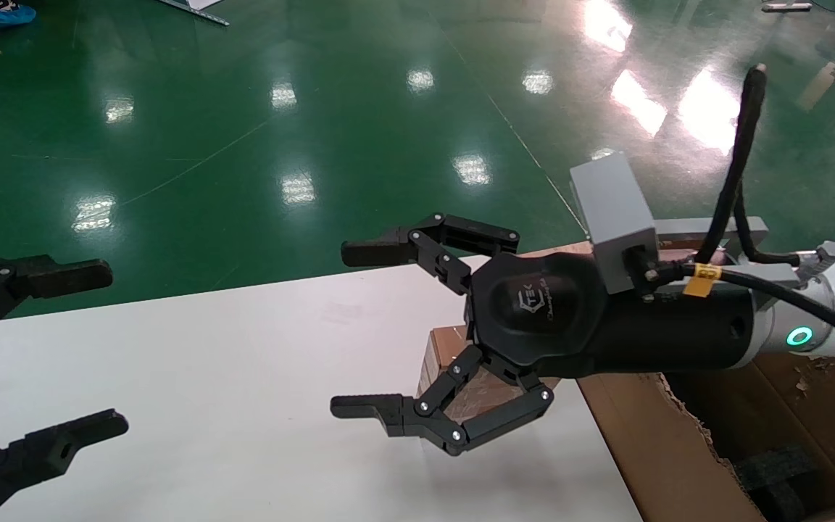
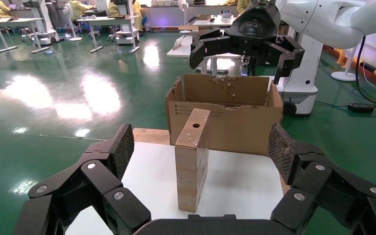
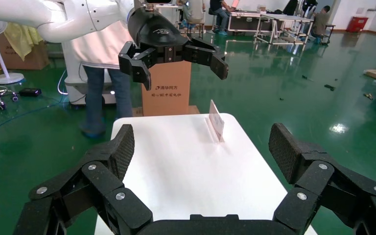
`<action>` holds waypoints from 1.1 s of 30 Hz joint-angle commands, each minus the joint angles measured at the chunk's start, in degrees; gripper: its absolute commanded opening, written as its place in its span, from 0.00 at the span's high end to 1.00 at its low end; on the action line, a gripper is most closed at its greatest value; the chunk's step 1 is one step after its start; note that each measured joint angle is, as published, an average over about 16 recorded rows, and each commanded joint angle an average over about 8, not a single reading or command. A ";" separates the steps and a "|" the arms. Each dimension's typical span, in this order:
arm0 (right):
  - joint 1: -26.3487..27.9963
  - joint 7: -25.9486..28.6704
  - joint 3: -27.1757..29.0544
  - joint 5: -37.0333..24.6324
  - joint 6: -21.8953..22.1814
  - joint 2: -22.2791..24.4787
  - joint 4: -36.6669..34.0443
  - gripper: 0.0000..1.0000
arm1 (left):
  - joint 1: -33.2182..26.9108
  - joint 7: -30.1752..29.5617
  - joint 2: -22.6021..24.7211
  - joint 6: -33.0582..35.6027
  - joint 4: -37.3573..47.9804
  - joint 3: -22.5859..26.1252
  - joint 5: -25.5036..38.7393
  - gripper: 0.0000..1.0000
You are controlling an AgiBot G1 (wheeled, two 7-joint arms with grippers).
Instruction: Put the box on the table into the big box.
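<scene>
Head view. Right gripper (image 1: 359, 333) reaches in from the right, forearm level above the surface (image 1: 207, 377), pointing left. Jaws spread wide and released, one finger toward the far edge, one toward the near edge, nothing between them. The box (image 1: 454, 370) stands on the white top directly under the gripper's palm, mostly hidden by it; only a brown taped side shows. The big box (image 1: 678, 449) sits at the right end of the surface, ragged flap edges up, black foam (image 1: 780, 478) inside. Left gripper (image 1: 91, 348) enters at the left edge, jaws also wide apart and empty, well apart from the box. Green glossy floor (image 1: 243, 109) beyond.

Left wrist view. Looking along the surface between the left fingers (image 2: 120, 152). The box stands upright on a narrow face, round hole in the narrow end face at its top. The big box is just behind it, printed text on the side facing the camera. The right gripper hangs above the carton, jaws open, clear of both.

Right wrist view. Right fingers (image 3: 122, 147) splayed over bare white surface. The left gripper is opposite, raised above the far end, jaws released. A clear upright card (image 3: 216, 121) stands on the surface.
</scene>
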 commanded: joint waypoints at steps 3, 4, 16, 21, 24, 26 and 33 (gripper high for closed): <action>-0.03 -0.44 -0.16 -0.82 0.28 0.05 -0.61 0.00 | 0.00 0.00 0.00 0.00 0.00 0.00 0.00 0.00; 0.03 -0.76 -0.20 -1.26 0.43 0.06 -1.14 0.00 | 0.00 0.00 0.00 0.00 0.00 0.00 0.00 0.00; 3.83 -8.44 -1.54 -8.69 -0.37 -0.35 -13.42 0.00 | 0.00 0.00 0.00 0.00 0.00 0.00 0.00 0.00; 5.67 -12.91 -2.84 -12.48 -2.13 -0.36 -20.65 0.00 | 0.00 0.00 0.00 0.00 0.00 0.00 0.00 0.00; 6.71 -15.29 -3.60 -14.38 -2.95 -0.32 -25.07 0.00 | 0.00 0.00 0.00 0.00 0.00 0.00 0.00 0.00; 7.40 -16.76 -4.12 -15.45 -3.43 -0.34 -27.78 0.00 | 0.00 0.00 0.00 0.00 0.00 0.00 0.00 0.00; 9.19 -20.94 -6.43 -17.73 -4.86 -0.57 -35.36 0.00 | 0.00 0.00 0.00 0.00 0.00 0.01 0.00 0.00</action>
